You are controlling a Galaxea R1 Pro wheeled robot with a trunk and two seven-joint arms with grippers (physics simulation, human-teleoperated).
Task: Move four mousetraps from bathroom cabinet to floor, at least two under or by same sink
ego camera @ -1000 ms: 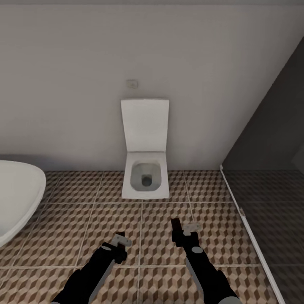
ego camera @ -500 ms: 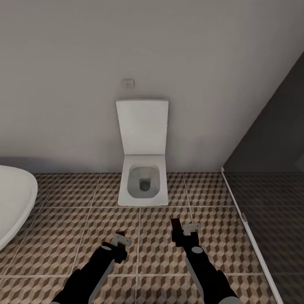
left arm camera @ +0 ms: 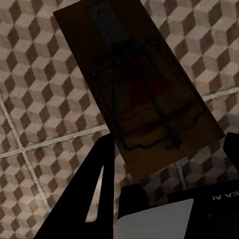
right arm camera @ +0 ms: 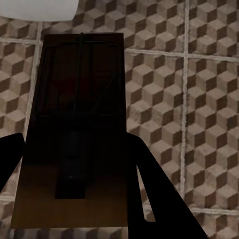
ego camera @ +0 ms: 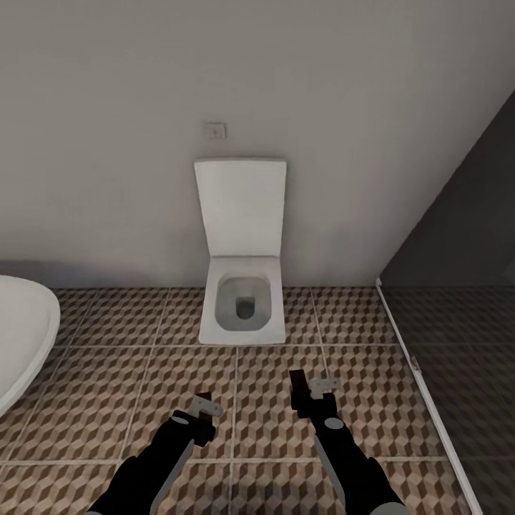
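Above the cube-patterned bathroom floor [ego camera: 129, 372], facing a toilet [ego camera: 243, 307], the left gripper [ego camera: 205, 409] and right gripper [ego camera: 312, 390] each clamp a mousetrap [left arm camera: 139, 89]; releasing here risks landing them far from any sink

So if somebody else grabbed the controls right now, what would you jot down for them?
Left gripper: shut on a mousetrap.
Right gripper: shut on a second mousetrap.
Both arms are held above the patterned bathroom floor, facing the toilet; a white tub edge is at the left.
Done: two traps in hand.
Left: find the sink, lay these two on the floor by it, then deal with the other two.
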